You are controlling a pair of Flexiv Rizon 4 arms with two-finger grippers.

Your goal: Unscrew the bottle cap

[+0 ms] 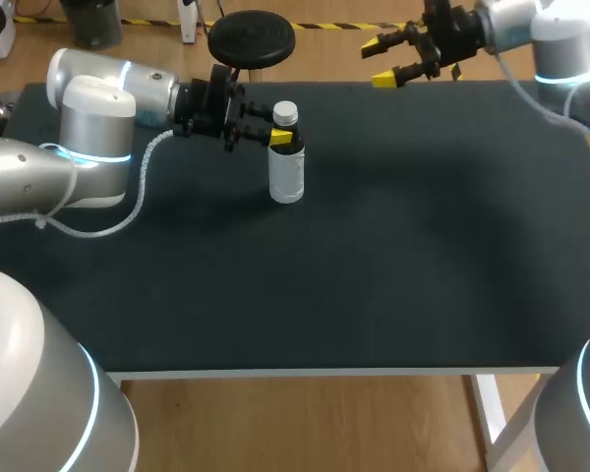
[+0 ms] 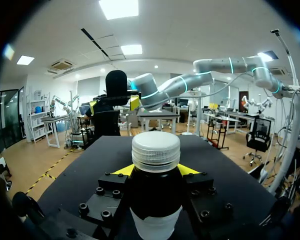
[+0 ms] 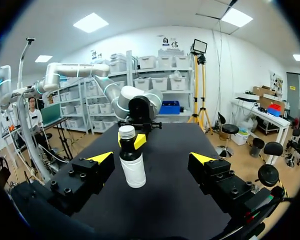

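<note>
The worktop (image 1: pixel 393 256) was a broad, flat slab with a dark, matte, near-black covering, plain and without markings. In the head view it ran nearly from side to side, its far side narrower than its near one. A thin pale edge (image 1: pixel 324 373) ran straight along its near side. Below that edge, toward the near right corner, a white leg (image 1: pixel 489 413) went down out of view. In both wrist views the same dark surface stretched flat ahead to its far edge.
</note>
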